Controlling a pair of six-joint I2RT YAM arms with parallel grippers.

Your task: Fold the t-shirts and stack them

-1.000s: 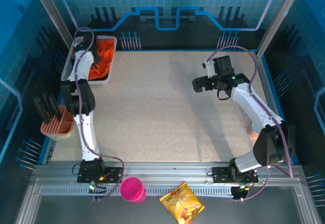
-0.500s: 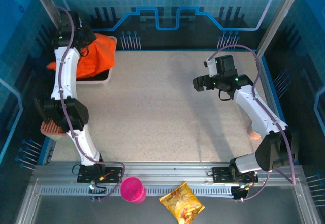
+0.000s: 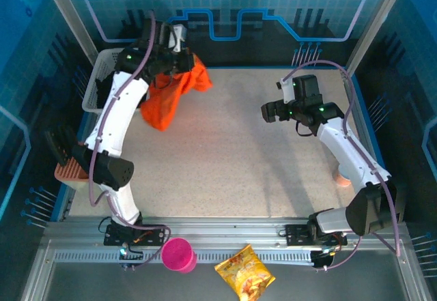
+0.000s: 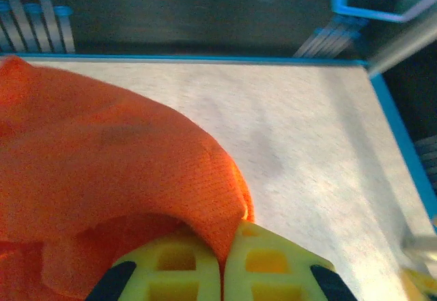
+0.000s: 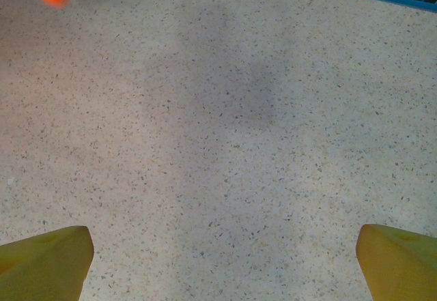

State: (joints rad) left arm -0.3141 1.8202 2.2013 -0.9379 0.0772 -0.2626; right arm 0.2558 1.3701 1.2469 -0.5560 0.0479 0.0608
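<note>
My left gripper point(image 3: 183, 56), clamped on the orange t-shirt point(image 3: 166, 99), has swung from the basket point(image 3: 92, 88) toward three o'clock. The cloth looks limp and light, so I'd pinch the shoulders. Right gripper point(image 3: 270, 112) gapes.

Left arm point(image 3: 116, 120) stretched far forward, wrist raised and turned right. Left gripper point(image 3: 181, 56) has its jaws pressed together, pinching the orange t-shirt point(image 3: 166, 99). Right arm point(image 3: 345, 147) bent inward, right gripper point(image 3: 270, 112) pointing left, jaws spread wide, empty.
</note>
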